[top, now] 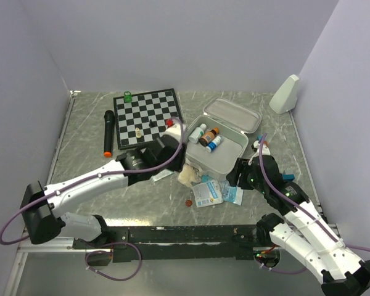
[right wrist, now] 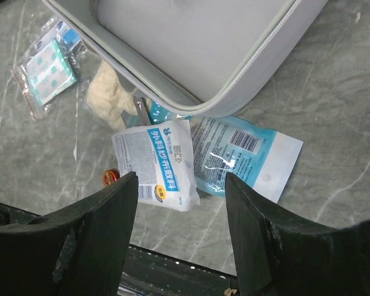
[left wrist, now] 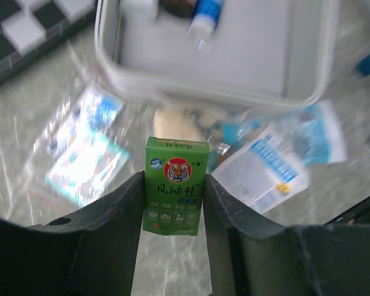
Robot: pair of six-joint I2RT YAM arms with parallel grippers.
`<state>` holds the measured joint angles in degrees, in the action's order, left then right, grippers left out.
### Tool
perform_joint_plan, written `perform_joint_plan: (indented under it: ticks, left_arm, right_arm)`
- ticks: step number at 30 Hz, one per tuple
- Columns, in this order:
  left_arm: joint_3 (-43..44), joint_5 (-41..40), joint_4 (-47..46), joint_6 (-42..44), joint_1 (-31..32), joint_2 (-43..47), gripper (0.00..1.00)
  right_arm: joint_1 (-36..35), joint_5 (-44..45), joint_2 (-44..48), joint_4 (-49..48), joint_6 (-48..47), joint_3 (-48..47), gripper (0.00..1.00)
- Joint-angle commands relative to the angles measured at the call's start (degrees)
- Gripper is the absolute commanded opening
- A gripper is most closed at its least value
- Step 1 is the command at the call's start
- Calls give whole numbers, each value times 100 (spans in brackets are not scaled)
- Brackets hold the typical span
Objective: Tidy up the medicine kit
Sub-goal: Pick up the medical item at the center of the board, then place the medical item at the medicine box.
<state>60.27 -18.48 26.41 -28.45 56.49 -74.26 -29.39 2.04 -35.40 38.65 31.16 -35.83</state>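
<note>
Overhead, close wrists; common medicine kit

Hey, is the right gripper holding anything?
No, the right gripper stands open with nothing between its jaws; the white packet lies below it.

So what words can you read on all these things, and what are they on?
Green box: "风油精" under a tiger picture; the print below is too tiny to read.
White packet: white letters on a blue band, seemingly "外科纱布敷料"; the rest is too small.
Blue packet: a barcode and small print, unreadable.
Bottles: labels too small to read.
</note>
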Motion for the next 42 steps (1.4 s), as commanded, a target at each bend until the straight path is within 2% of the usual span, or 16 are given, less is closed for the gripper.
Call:
perform_joint_plan:
  ticks: [1,4,10,18,23,30,35,39,42]
  left_arm:
    - [1176,168,-216,708,-15,-745,45]
    - [2143,432,-102,981,-120,-1851,42]
    - [3165,1399,-373,1069,-604,-3216,38]
    - [4642,1295,39,1403,-709,-4719,37]
    - [4521,1005,30,1404,-885,-4809,36]
    - [3537,697,-101,1482,-1079,-4317,36]
    - [3272,530,-57,1447,-1087,-4272,38]
    - [3263,547,-66,1403,-1087,-4307,49]
    - [3254,477,-66,1359,-1087,-4168,64]
  right_arm:
    - [-41,59,-37,-33,-31,-275,65]
    - [-41,42,-29,2,-13,-275,65]
    - [-41,147,129,186,-48,-345,65]
    - [-41,279,51,336,-180,-582,65]
    - [-41,367,42,301,-224,-556,66]
    - [-41,367,-72,178,-250,-521,66]
    - [-41,270,-195,37,-242,-486,66]
    - [-41,261,-213,46,-233,-503,66]
    - [-32,279,-178,72,-233,-512,66]
